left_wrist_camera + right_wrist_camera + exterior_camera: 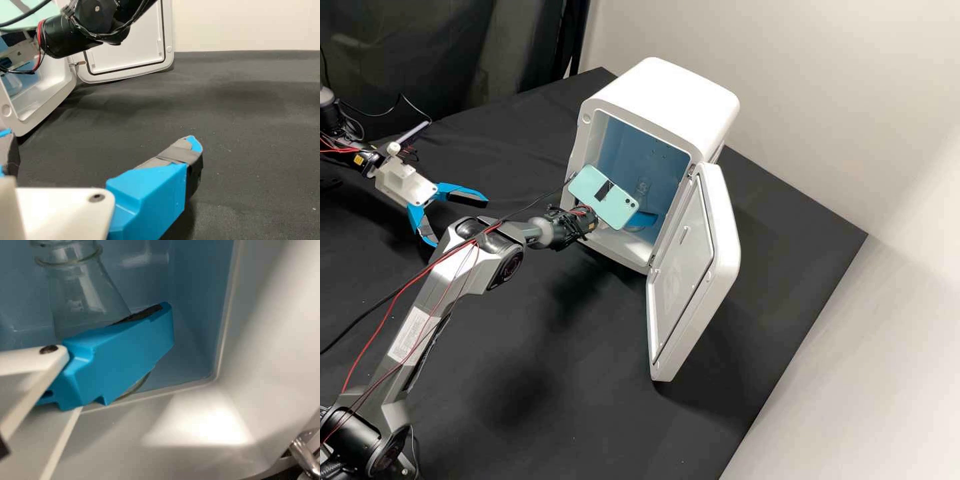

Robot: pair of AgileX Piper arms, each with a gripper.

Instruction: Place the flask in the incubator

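The white incubator stands at the back of the bench with its door swung open and a blue chamber inside. A clear glass flask stands upright on the chamber floor. My right gripper is inside the chamber, and its blue finger lies with its dark pad against the flask's flared side, shut on the flask. The second finger is hidden. My left gripper hovers open over the bench left of the incubator, with nothing between its fingers.
The open door hangs to the right of the chamber opening. The right arm's forearm and a teal plate on its wrist span the opening. Red and black cables trail along that arm. Black bench cloth lies in front.
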